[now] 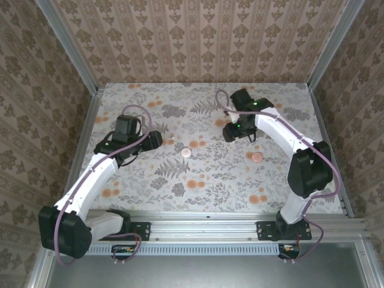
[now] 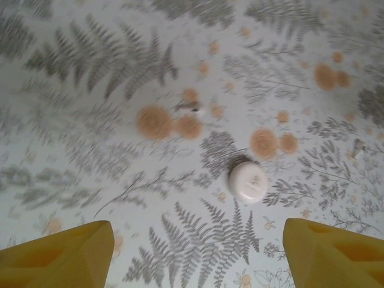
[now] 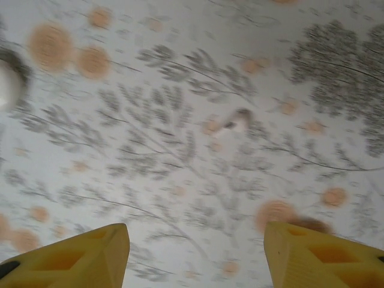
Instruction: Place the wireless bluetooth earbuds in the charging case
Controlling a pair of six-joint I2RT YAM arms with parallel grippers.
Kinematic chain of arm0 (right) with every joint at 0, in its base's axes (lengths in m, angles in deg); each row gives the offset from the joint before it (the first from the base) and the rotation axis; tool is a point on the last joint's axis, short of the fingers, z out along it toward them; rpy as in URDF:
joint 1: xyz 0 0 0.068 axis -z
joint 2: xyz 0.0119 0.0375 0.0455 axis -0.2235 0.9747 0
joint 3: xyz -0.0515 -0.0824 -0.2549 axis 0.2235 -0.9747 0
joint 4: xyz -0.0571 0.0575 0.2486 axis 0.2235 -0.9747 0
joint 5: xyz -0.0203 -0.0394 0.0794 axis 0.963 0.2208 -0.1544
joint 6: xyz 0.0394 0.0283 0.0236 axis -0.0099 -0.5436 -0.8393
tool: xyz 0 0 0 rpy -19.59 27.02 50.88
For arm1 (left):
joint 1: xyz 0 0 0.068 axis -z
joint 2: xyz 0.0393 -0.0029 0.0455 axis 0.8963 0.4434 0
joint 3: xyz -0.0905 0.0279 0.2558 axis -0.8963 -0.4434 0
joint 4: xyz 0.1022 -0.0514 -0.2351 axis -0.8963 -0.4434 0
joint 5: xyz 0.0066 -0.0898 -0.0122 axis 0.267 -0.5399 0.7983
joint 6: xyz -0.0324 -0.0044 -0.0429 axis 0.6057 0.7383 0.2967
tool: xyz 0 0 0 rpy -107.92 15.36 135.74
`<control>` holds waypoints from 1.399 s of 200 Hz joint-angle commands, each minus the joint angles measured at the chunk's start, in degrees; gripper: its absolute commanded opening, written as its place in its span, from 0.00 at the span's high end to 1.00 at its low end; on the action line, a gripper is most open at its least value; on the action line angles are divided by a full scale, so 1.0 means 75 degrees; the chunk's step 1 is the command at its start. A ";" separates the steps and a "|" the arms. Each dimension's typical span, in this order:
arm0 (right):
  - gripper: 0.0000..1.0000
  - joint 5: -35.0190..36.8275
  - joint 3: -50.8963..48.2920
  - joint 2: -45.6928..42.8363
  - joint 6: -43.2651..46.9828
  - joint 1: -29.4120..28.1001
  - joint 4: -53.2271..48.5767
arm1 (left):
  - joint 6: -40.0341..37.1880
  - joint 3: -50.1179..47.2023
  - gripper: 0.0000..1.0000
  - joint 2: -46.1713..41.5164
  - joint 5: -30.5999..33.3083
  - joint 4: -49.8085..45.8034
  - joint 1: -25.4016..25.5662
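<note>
Earbuds: two tiny pale pieces lay loose on the tablecloth. From my left wrist, one sat just beside a pair of orange blooms, beyond the pale disc.
Second earbud: it lay on grey fern print, well ahead of my right fingers and apart from everything else.
Pale disc: round and whitish, it lay flat on the cloth ahead of my left fingers. A faint mark on its face was too small to read.
Second disc: pinkish and coin-like, it lay below my right wrist in the overhead view.
Left gripper: my yellow jaws stood wide apart over the cloth, with nothing between them.
Right gripper: my jaws were likewise spread and held nothing.
Surface: the tablecloth was pale, printed with grey ferns and orange blooms, and covered the whole tabletop.
Room: the walls were papered in a brown damask pattern. Aluminium posts framed the corners, and a metal rail along the near edge carried both my arm bases.
</note>
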 commanded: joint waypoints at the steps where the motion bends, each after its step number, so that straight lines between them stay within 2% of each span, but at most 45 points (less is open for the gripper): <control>1: 0.38 0.0542 0.0517 -0.0059 -0.2059 -0.0489 -0.0264 | 0.0441 0.0178 0.28 0.0184 -0.0548 -0.1029 -0.0425; 33: 0.36 -0.0107 0.0148 -0.0169 -0.3554 -0.0650 0.0330 | -0.0413 0.0597 0.29 0.0719 -0.0374 -0.1296 -0.0536; 58: 0.36 -0.0326 -0.0374 -0.0457 -0.4015 -0.0647 0.0971 | -0.0901 0.1477 0.32 0.1618 -0.0350 -0.1976 -0.0439; 86: 0.36 -0.0464 -0.0832 -0.0719 -0.4344 -0.0539 0.1419 | -0.1452 0.2406 0.33 0.2551 -0.0029 -0.2485 -0.0036; 114: 0.36 -0.0669 -0.1135 -0.0824 -0.4439 -0.0359 0.1643 | -0.1792 0.3699 0.33 0.3795 0.0341 -0.3203 0.0517; 142: 0.36 -0.0698 -0.1399 -0.0935 -0.4538 -0.0203 0.1685 | -0.1990 0.4627 0.33 0.4951 0.0573 -0.3381 0.0988; 149: 0.36 -0.0750 -0.1504 -0.1012 -0.4583 -0.0163 0.1763 | -0.2019 0.4880 0.33 0.5250 0.0610 -0.3452 0.1293; 201: 0.36 -0.0931 -0.2331 -0.1524 -0.4764 0.0132 0.2197 | -0.2152 0.6571 0.32 0.7137 0.0881 -0.4238 0.1918; 280: 0.37 -0.1016 -0.2976 -0.1957 -0.4748 0.0438 0.2297 | -0.2284 0.7374 0.31 0.8515 0.0845 -0.4865 0.2399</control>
